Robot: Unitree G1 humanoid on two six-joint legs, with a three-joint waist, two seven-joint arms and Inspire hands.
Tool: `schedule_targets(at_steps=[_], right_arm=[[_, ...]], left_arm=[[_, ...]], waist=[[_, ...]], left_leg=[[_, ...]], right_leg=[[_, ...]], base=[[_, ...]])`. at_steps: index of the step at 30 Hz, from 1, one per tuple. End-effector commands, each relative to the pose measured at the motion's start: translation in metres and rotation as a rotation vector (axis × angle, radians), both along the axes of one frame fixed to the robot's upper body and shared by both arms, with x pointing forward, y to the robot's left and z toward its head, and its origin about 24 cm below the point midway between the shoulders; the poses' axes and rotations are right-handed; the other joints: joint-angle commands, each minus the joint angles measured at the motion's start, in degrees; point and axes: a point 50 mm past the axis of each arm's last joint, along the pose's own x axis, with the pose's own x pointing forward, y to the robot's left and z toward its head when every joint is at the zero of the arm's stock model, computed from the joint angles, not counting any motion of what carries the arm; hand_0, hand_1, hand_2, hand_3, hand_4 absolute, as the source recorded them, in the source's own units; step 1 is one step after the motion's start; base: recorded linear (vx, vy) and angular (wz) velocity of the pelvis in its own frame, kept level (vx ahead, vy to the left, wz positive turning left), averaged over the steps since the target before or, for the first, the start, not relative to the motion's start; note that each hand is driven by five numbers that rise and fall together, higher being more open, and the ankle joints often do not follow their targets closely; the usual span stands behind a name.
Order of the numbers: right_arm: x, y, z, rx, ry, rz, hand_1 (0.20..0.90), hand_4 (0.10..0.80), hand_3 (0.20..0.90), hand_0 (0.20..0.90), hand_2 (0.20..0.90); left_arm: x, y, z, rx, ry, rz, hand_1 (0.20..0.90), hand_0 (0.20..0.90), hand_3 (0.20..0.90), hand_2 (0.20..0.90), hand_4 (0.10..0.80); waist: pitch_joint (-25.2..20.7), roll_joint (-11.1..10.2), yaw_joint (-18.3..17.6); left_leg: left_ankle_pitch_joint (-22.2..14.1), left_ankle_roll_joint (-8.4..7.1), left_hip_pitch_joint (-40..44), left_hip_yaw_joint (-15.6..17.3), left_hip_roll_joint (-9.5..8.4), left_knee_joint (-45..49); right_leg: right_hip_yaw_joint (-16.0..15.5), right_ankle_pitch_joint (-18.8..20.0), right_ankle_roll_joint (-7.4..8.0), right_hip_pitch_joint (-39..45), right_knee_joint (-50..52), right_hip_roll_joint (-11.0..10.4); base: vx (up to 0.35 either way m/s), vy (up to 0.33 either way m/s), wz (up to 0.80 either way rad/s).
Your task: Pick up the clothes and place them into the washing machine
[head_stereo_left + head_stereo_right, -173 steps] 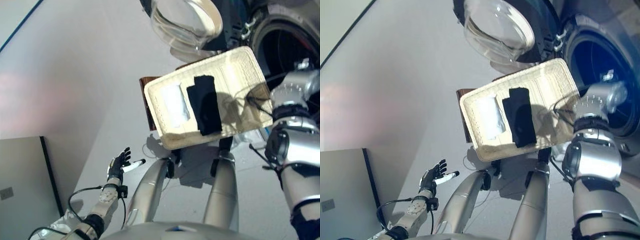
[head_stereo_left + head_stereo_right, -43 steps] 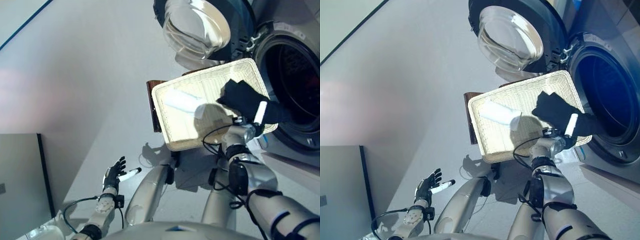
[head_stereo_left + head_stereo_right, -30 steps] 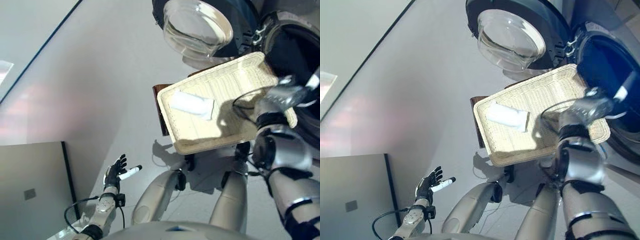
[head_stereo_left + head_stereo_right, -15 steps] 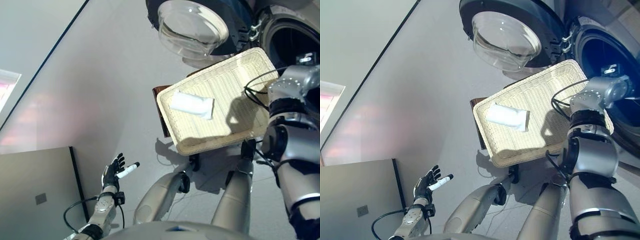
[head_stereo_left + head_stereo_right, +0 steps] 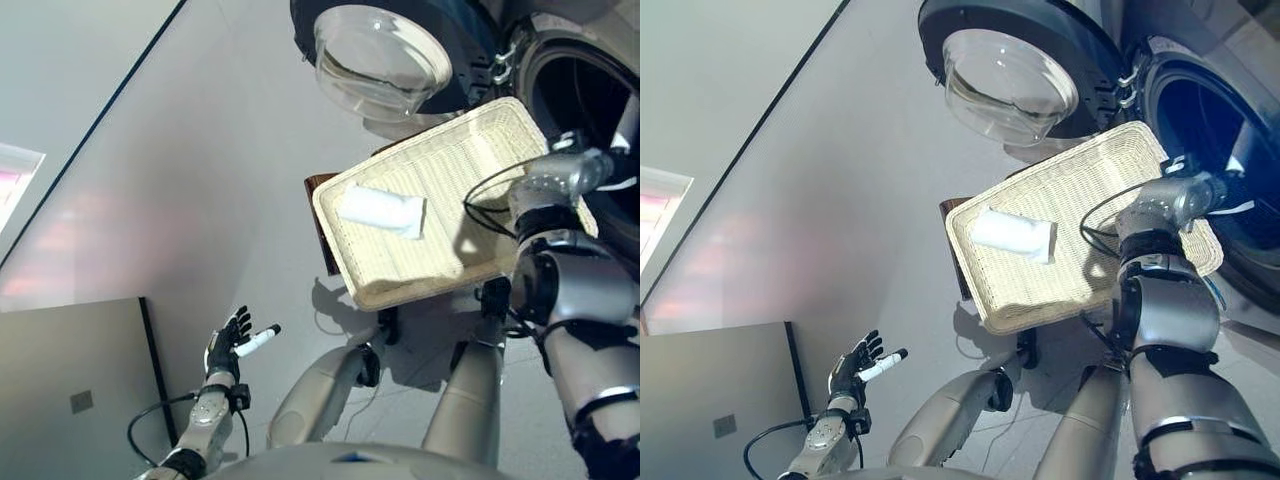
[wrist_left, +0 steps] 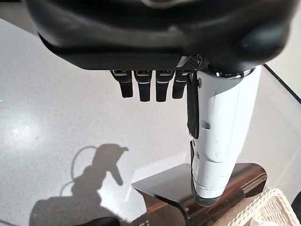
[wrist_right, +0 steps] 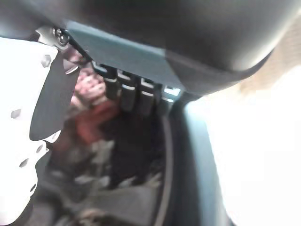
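Note:
A white folded cloth [image 5: 381, 210] lies in the shallow wicker basket [image 5: 470, 170], which rests on the low dark brown box [image 5: 316, 205] beside the washing machine. My right hand [image 7: 141, 96] is open and empty at the mouth of the drum [image 5: 1205, 110]; its fingers are straight and its white-covered thumb [image 7: 26, 141] stands apart. Past them, in the right wrist view, a dark cloth [image 7: 129, 155] and red cloth [image 7: 94, 120] lie inside the drum. My left hand [image 5: 230, 345] is open and empty, low at my left side, away from the basket.
The machine's round glass door [image 5: 385, 55] hangs open above the basket. A grey panel [image 5: 70, 390] stands at the lower left. Grey floor lies between my left hand and the box. The box [image 6: 211, 193] and the basket's corner [image 6: 263, 212] show in the left wrist view.
My right hand carried the dark cloth from over the basket into the drum and let it go; the hand is now empty at the opening. The camera has shifted. The left hand rose a little and stayed open.

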Motion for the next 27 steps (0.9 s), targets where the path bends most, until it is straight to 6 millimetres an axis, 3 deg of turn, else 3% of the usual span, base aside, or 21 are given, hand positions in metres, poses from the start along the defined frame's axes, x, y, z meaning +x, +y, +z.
schedule_targets(at_steps=[1,4,7,11,13,15,16,17,18,21,27], right_arm=[[0.001,-0.007,0.014,-0.261,0.094,0.068,0.900,0.800,0.900,0.900,0.900],[0.005,-0.003,0.005,-0.333,0.228,0.136,0.900,0.800,0.900,0.900,0.900],[0.015,0.024,-0.022,-0.424,0.347,0.300,0.900,0.800,0.900,0.900,0.900],[0.021,0.043,-0.033,-0.475,0.378,0.382,0.900,0.800,0.900,0.900,0.900],[0.022,0.050,-0.040,-0.562,0.445,0.435,0.900,0.800,0.900,0.900,0.900],[0.024,0.059,-0.046,-0.765,0.589,0.496,0.900,0.800,0.900,0.900,0.900],[0.024,0.059,-0.046,-0.765,0.589,0.497,0.900,0.800,0.900,0.900,0.900],[0.026,0.068,-0.049,-0.906,0.664,0.538,0.900,0.800,0.900,0.900,0.900],[0.026,0.068,-0.049,-0.906,0.664,0.538,0.900,0.800,0.900,0.900,0.900],[0.028,0.079,-0.049,-1.214,0.811,0.527,0.900,0.800,0.900,0.900,0.900],[0.021,0.078,-0.068,-1.268,0.897,0.516,0.900,0.800,0.900,0.900,0.900]], left_arm=[[-0.011,0.021,-0.004,0.062,0.035,0.067,0.900,0.900,0.900,0.900,0.800],[-0.007,0.025,-0.002,0.083,0.029,0.063,0.900,0.900,0.900,0.900,0.800],[-0.007,0.031,0.000,0.090,0.023,0.070,0.900,0.900,0.900,0.900,0.800],[-0.007,0.034,0.000,0.081,0.019,0.082,0.900,0.900,0.900,0.900,0.800],[-0.007,0.037,0.000,0.085,0.023,0.083,0.900,0.900,0.900,0.900,0.800],[-0.008,0.045,0.001,0.102,0.026,0.110,0.900,0.900,0.900,0.900,0.800],[-0.008,0.045,0.001,0.102,0.026,0.110,0.900,0.900,0.900,0.900,0.800],[-0.008,0.050,0.002,0.103,0.019,0.144,0.900,0.900,0.900,0.900,0.800],[-0.008,0.050,0.002,0.102,0.019,0.145,0.900,0.900,0.900,0.900,0.800],[0.000,0.058,0.012,0.097,-0.047,0.213,0.900,0.900,0.900,0.900,0.800],[0.022,0.060,0.037,0.107,-0.204,0.203,0.900,0.900,0.900,0.900,0.800]], waist=[[-2.4,0.6,1.1],[-2.0,0.2,1.0],[-1.6,-1.1,1.3],[-1.2,-2.1,1.3],[-1.0,-3.0,1.2],[-0.5,-4.7,1.0],[-0.4,-4.7,0.9],[0.0,-5.8,0.9],[0.0,-5.8,0.8],[1.5,-8.4,0.3],[4.1,-11.5,0.3]], left_leg=[[-1.2,-5.71,-5.3,-2.2,1.85,1.8],[-1.2,-5.76,-5.4,-2.2,2.15,2.0],[-1.1,-5.73,-5.4,-2.4,2.56,2.6],[-1.1,-5.72,-5.7,-2.7,2.84,3.2],[-1.0,-5.74,-5.8,-3.0,3.02,3.6],[-0.7,-5.81,-5.8,-3.4,3.29,3.9],[-0.7,-5.81,-5.8,-3.4,3.28,3.9],[-0.6,-5.84,-6.0,-3.8,3.41,4.2],[-0.6,-5.84,-6.0,-3.8,3.41,4.2],[-0.3,-5.85,-6.3,-4.7,3.71,4.6],[0.0,-5.86,-7.7,-6.4,3.75,6.0]], right_leg=[[-1.2,-7.6,-3.38,2.4,3.6,3.3],[-1.3,-7.4,-3.52,2.4,3.6,3.4],[-1.8,-7.3,-3.76,2.9,3.4,3.7],[-2.1,-7.2,-3.86,3.2,3.4,3.8],[-2.5,-7.2,-3.93,3.6,3.3,3.9],[-3.3,-6.9,-4.02,4.2,3.1,4.1],[-3.3,-6.9,-4.02,4.3,3.1,4.1],[-3.6,-6.6,-4.12,4.5,3.0,4.3],[-3.6,-6.6,-4.12,4.5,3.0,4.3],[-4.6,-6.1,-4.20,5.2,2.6,4.6],[-6.7,-6.1,-4.34,5.3,2.9,4.5]], base=[[0.000,0.000,0.00],[-0.007,-0.007,0.01],[-0.014,-0.029,-0.02],[-0.016,-0.029,-0.04],[-0.024,-0.049,-0.02],[-0.024,-0.047,0.05],[-0.030,-0.050,0.09],[-0.020,-0.034,0.06],[-0.033,-0.046,0.02],[-0.041,-0.054,0.13],[-0.049,-0.048,0.19]])
